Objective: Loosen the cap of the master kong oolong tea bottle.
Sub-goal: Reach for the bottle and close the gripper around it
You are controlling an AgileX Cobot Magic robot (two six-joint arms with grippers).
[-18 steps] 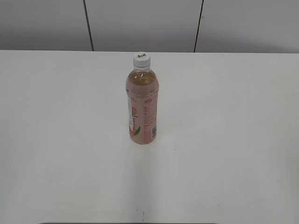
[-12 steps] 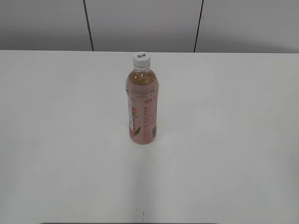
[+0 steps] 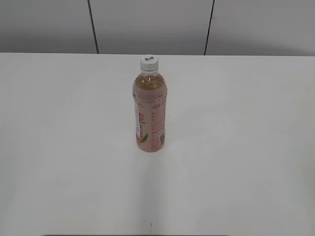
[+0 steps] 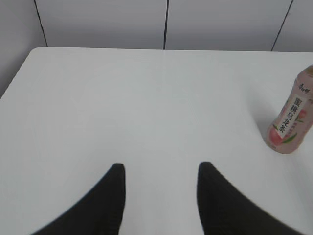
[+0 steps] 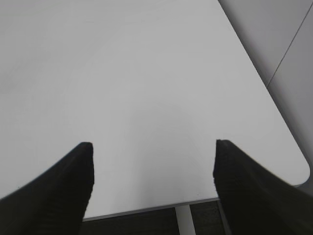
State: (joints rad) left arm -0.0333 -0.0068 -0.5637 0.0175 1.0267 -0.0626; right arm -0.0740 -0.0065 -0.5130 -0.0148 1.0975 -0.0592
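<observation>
The master kong oolong tea bottle stands upright mid-table, amber tea, pink label with barcode and green leaf. Its white ribbed cap sits on the neck. The bottle's lower body also shows at the right edge of the left wrist view; the cap is cut off there. My left gripper is open and empty over bare table, well left of the bottle. My right gripper is open wide and empty over the table's corner; no bottle shows in its view. Neither gripper shows in the exterior view.
The white table runs back to a grey panelled wall. In the right wrist view the table's edge and rounded corner lie close, with a white table leg and dark floor below.
</observation>
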